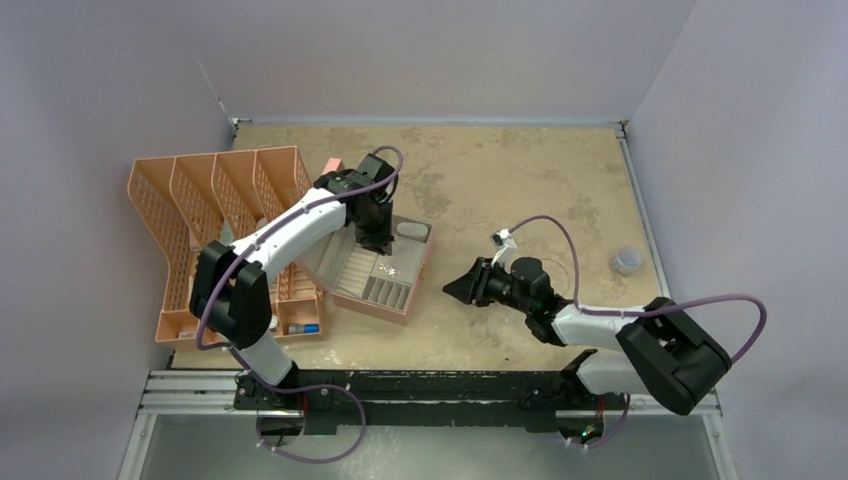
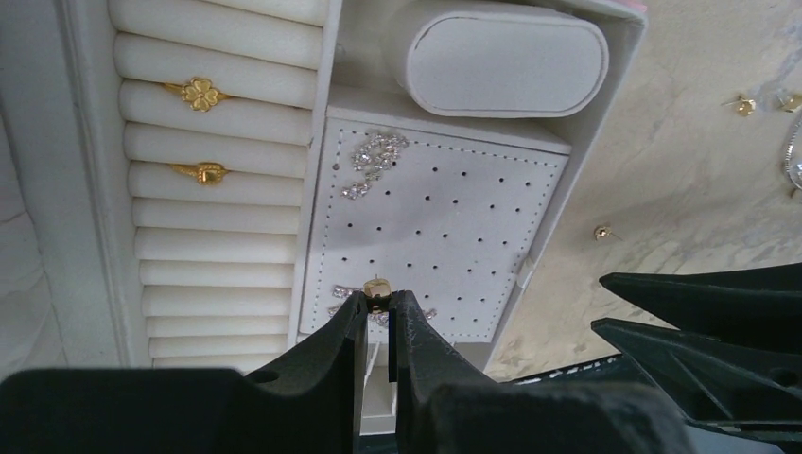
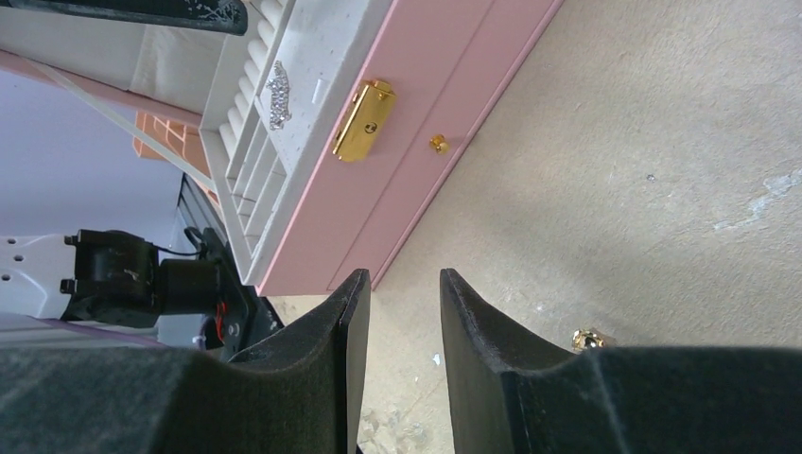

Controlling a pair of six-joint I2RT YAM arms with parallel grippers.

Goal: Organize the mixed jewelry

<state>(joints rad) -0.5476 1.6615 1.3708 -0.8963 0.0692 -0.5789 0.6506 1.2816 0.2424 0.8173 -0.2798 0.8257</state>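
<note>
Starting from the sandy table (image 1: 520, 170), the orange rack (image 1: 200, 205) stands on the far side of the pink box (image 1: 385, 280) from the right arm, and the box lies open between the two arms so both can reach it. The left claw (image 2: 378, 305) hangs directly over the box, pinched together on a gold stud (image 2: 377, 287), head up and post presumably down, which suits pushing it into a hole. The right claw (image 3: 402, 279) waits above the table beside the box's front wall, its jaws apart with nothing between them, probably keeping clear while staying near the loose pieces. Inside the box, the dotted panel (image 2: 473, 236) sits under the held stud; its rows of holes are meant for earring posts, and sparkling pieces (image 2: 376, 156) are already pinned there. Padded rolls (image 2: 217, 203) fill the next compartment and grip two gold rings (image 2: 200, 93) in their slots. A cushion (image 2: 506, 59) rests in the compartment beyond the panel. On the box's front are a gold clasp (image 3: 364, 120) and a small knob (image 3: 439, 144). Outside the box, on the right arm's side, part of a wire hoop (image 2: 793, 161) shows at the edge of the left wrist view, and loose studs (image 2: 602, 232) lie scattered on the table, not yet sorted. No brand, label or writing can be read anywhere.
</note>
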